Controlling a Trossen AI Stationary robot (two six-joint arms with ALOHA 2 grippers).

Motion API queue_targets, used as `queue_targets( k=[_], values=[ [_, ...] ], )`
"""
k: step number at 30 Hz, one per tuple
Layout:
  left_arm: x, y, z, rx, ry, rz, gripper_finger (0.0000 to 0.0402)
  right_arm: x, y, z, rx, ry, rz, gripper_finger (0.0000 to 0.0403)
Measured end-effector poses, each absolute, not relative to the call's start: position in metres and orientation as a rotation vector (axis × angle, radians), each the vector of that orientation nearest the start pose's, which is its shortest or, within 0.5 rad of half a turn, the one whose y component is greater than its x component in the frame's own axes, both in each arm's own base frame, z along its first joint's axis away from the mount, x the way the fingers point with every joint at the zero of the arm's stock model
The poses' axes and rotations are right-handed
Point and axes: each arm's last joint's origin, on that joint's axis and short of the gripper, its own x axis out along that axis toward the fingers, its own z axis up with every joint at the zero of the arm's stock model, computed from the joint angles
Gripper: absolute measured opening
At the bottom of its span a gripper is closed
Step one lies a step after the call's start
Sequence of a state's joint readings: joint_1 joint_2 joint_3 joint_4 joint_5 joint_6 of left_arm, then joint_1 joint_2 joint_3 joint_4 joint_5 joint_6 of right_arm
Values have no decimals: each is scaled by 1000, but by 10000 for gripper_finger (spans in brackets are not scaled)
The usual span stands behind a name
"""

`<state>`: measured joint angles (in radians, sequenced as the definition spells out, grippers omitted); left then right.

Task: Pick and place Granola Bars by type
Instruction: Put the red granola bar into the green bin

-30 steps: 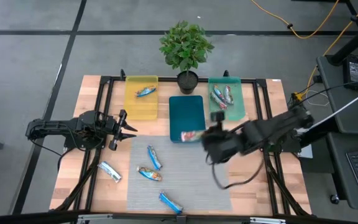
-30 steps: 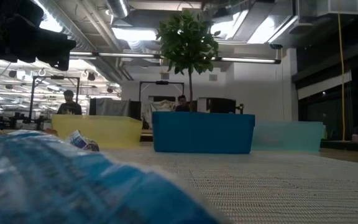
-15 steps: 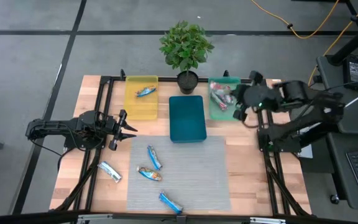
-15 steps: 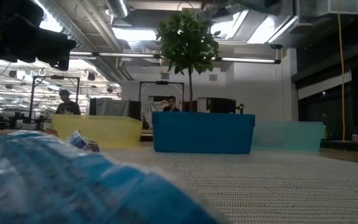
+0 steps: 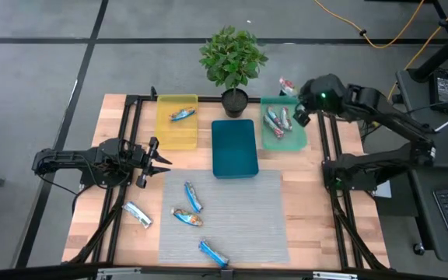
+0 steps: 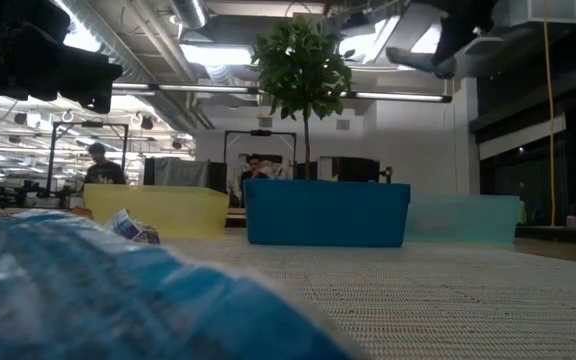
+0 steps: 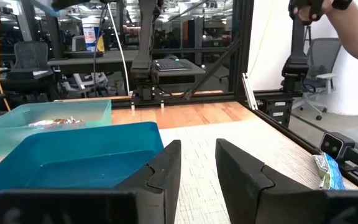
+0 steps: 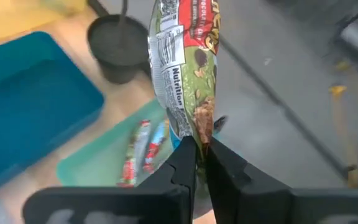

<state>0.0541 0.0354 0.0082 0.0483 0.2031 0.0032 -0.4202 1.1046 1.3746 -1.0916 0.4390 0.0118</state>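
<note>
- Now the right gripper (image 8: 197,148) is pinching a red-green granola bar (image 8: 183,65) above the teal tray (image 5: 294,138).
- The left gripper (image 5: 159,161) is waiting slightly open beside the yellow tray (image 5: 176,133).

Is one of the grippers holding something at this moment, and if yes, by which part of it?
Yes. The right gripper, above the teal tray, pinches a red granola bar by one end of its wrapper. The left gripper is open and holds nothing.

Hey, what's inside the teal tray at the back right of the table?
The teal rectangular tray holds three red-orange wrapped granola bars lying side by side. The right gripper, above its far edge, pinches another red-orange bar. Nothing is visibly hidden inside.
</note>
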Motion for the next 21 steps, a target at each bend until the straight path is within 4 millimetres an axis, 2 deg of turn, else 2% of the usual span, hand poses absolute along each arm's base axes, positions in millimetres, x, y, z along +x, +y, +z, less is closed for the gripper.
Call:
queue_targets(
  k=[6,14,21],
  values=[
    [99,0,168,6,-21,-149,97,183,-109,372,142,909,-803,35],
    [99,0,168,6,-21,-149,93,216,-135,307,207,1024,-739,35],
    [99,0,168,6,-21,-149,97,208,-144,274,238,1135,-745,35]
  ],
)
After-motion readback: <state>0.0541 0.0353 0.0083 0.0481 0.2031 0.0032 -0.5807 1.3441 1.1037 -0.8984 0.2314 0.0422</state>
